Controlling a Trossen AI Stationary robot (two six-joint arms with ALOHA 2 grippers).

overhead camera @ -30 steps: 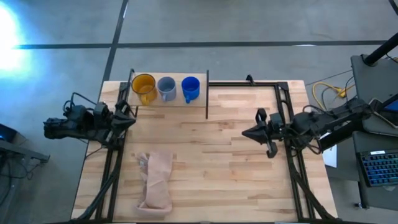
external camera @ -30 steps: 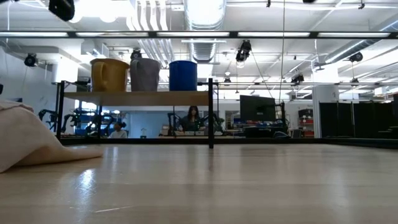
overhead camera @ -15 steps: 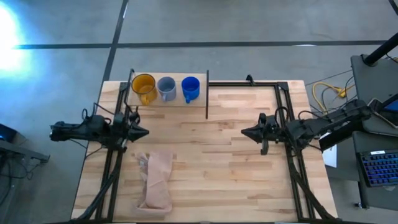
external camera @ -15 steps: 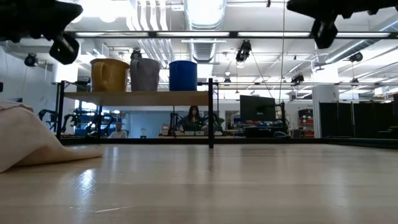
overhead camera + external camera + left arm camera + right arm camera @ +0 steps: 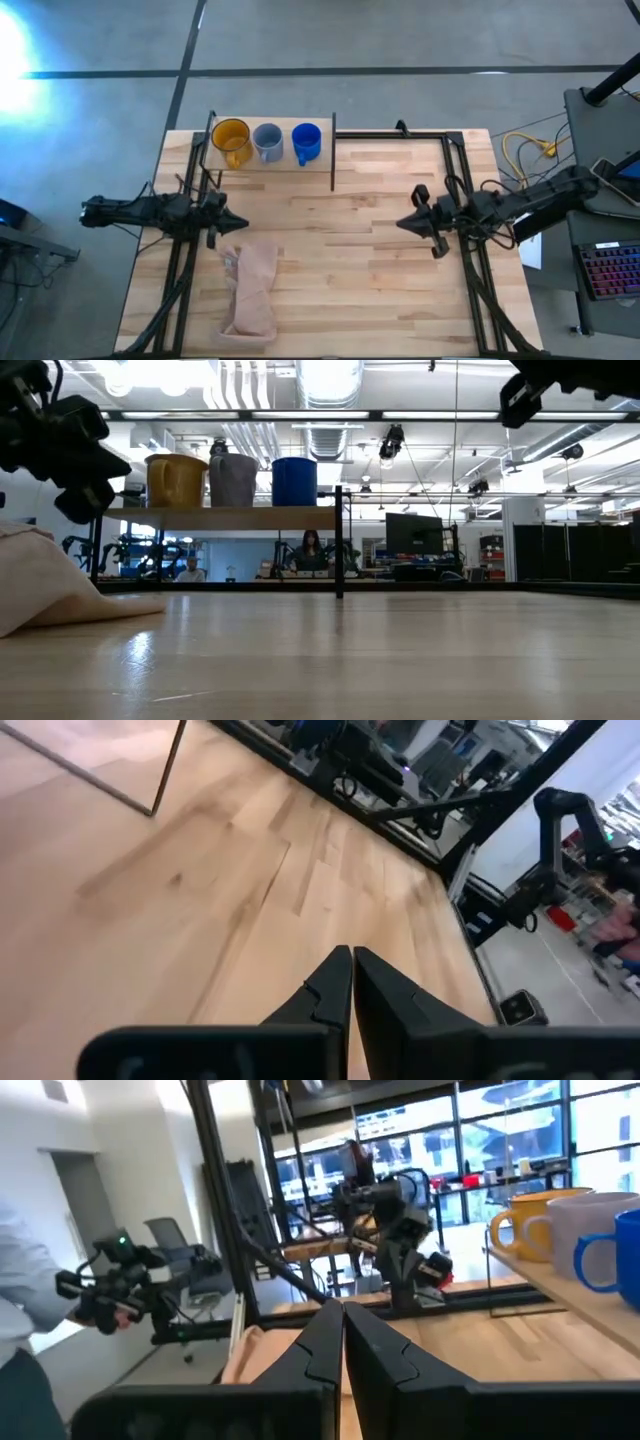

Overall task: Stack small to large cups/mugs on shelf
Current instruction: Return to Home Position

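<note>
Mugs stand upright in a row on the shelf point(image 5: 322, 160) at the far left of the tabletop point(image 5: 350, 280): yellow mug point(image 5: 231, 137) at the left end, grey-blue mug point(image 5: 267, 139) in the middle, blue mug point(image 5: 306, 140) on the right, nearest the right post. They are side by side, not nested, with handles turned toward the near side. The low view shows the same row raised on the shelf board.

Left end effector point(image 5: 240, 222) sits over the tabletop's left edge, pointing toward the centre, just beyond the far end of the tan cloth point(image 5: 252, 290). Its fingers are pressed narrow, almost together, holding nothing.

Right end effector point(image 5: 400, 223) is over the right side, pointing toward the centre, well apart from the shelf. Its fingers are also closed narrow and empty.
</note>
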